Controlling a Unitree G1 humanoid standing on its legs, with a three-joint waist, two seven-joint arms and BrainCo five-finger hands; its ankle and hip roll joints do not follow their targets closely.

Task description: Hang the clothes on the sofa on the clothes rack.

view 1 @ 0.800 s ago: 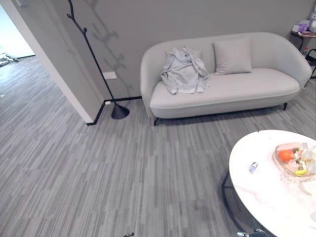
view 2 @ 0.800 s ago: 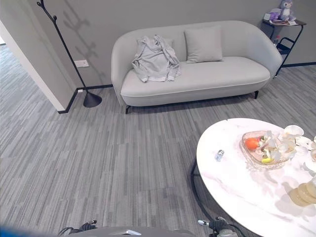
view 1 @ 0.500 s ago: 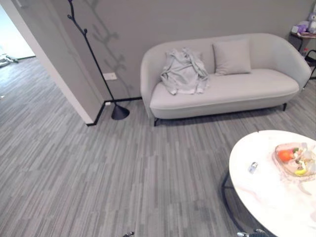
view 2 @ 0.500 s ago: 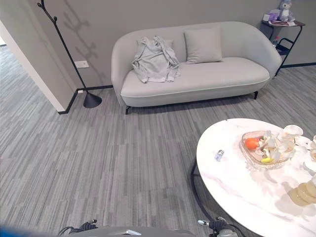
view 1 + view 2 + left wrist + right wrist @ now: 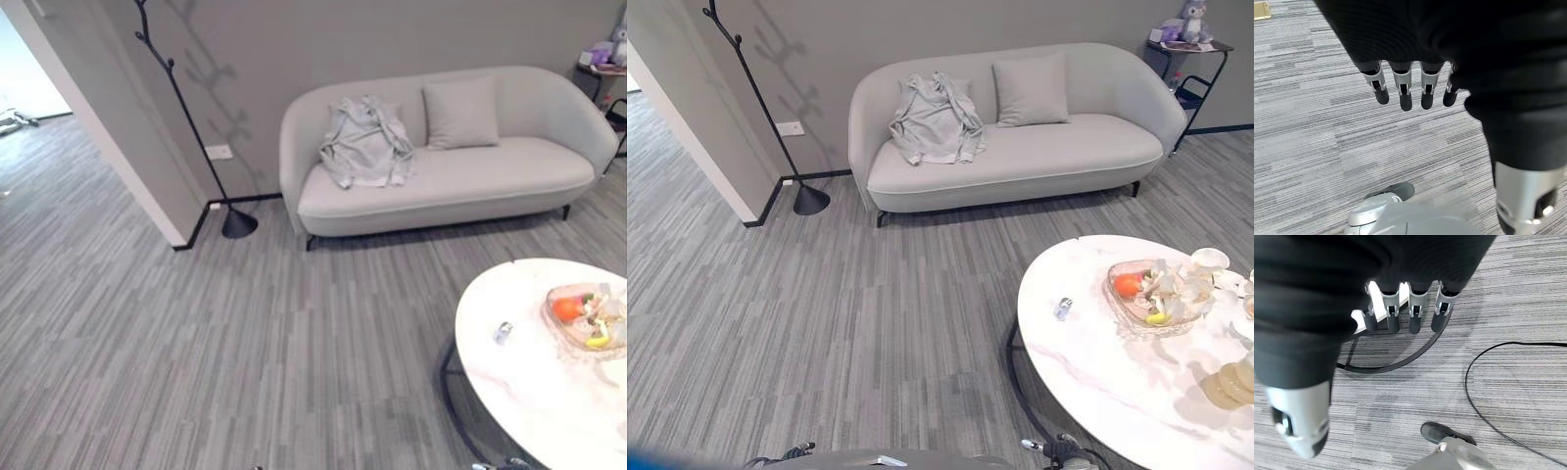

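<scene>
Sofa [image 5: 1019,147] stands well across the carpet against the far wall, so the step in hand, as I judge it, is the approach: nothing can be grasped from here. The round white worktop [image 5: 1087,362] sits near on the right; a good path keeps left of its rim and heads straight for the sofa's left end. The clothes rack [image 5: 186,117], a thin black pole on a cone base, stands just left of the sofa, so the carry afterwards should be short. The clothes [image 5: 936,119] lie crumpled against the backrest beside a cushion [image 5: 1030,89]. Best to reach for a high fold. The left hand [image 5: 1405,88] and right hand [image 5: 1400,316] hang over the floor, fingers straight and empty.
</scene>
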